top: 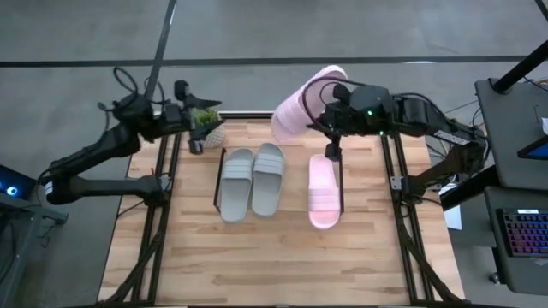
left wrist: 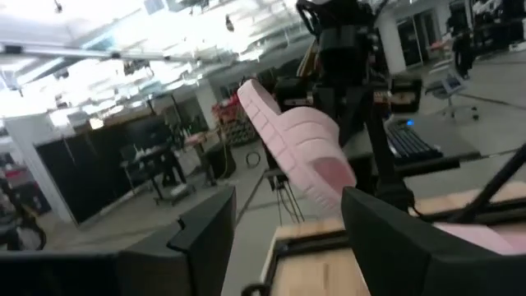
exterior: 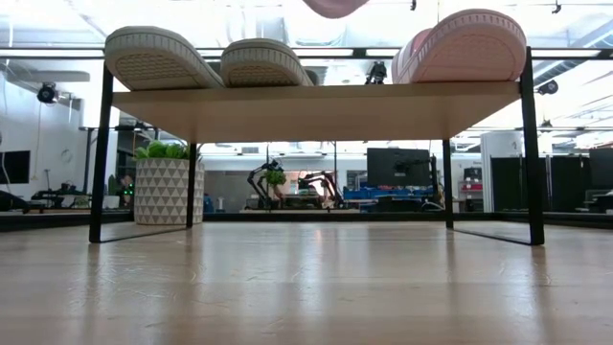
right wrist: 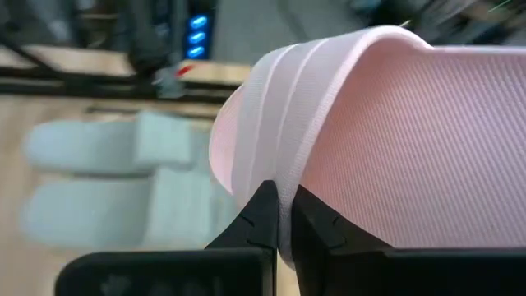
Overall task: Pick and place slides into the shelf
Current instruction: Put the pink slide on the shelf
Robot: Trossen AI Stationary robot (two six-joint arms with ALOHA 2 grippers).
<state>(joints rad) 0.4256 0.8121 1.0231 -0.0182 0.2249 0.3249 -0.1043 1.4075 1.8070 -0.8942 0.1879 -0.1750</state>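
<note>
**Carrying the last pink slide on a thin pinch**

Pinching only the strap edge of the pink slide [right wrist: 362, 131] between the closed fingers of the right gripper [right wrist: 278, 215], with most of the sandal hanging out beyond the jaws and tilted. Risks twisting or slipping free, judging by so small a bite on soft material.

Below and just ahead of the jaws: the shelf [top: 217, 181], carrying the two grey slides [top: 253, 181] side by side and the other pink slide [top: 323, 194], with one gap between them. Could clip a neighbour on the way down, or catch a black rod, given the narrow gap.

Well off to the far side, near the potted plant [top: 205, 120]: the left gripper [left wrist: 283, 238], fingers partly open, holding nothing.
</note>
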